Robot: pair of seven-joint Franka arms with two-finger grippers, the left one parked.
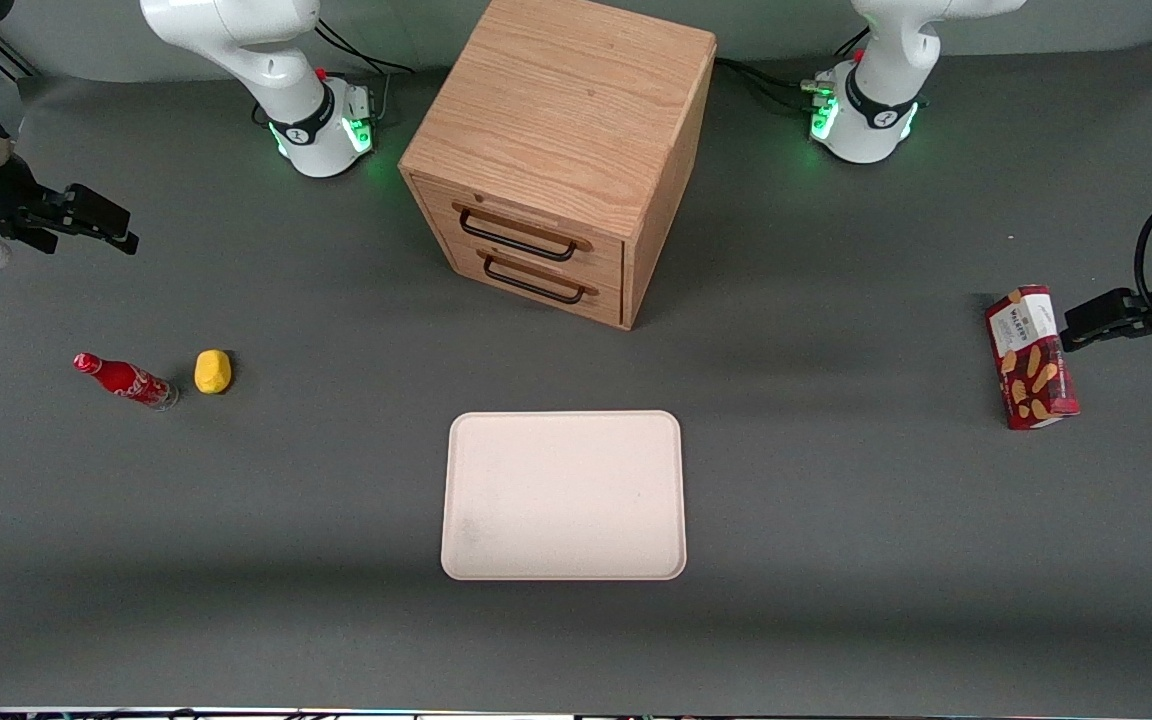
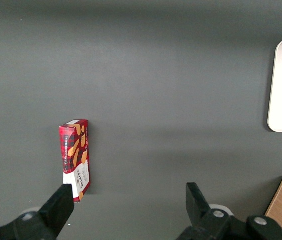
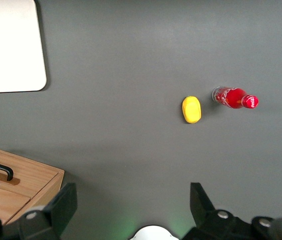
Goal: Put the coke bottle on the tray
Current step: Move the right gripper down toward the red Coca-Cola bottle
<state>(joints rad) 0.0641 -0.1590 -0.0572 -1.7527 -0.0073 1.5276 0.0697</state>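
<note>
The table held one coke bottle (image 1: 125,381), one yellow lump (image 1: 213,371) beside it, one tray (image 1: 564,496), one two-drawer wooden cabinet (image 1: 561,150) and one red snack box (image 1: 1031,357); one gripper (image 1: 96,222) hung above the bottle.

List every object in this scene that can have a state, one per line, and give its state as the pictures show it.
Coke bottle: on the table beside the lemon, cap on, ungripped.
Tray: flat on the table, nothing on it.
Lemon: resting on the table.
Drawer cabinet: both drawers shut.
Snack box: closed, toward the parked arm's end.
Gripper: open, raised, holding nothing.
</note>
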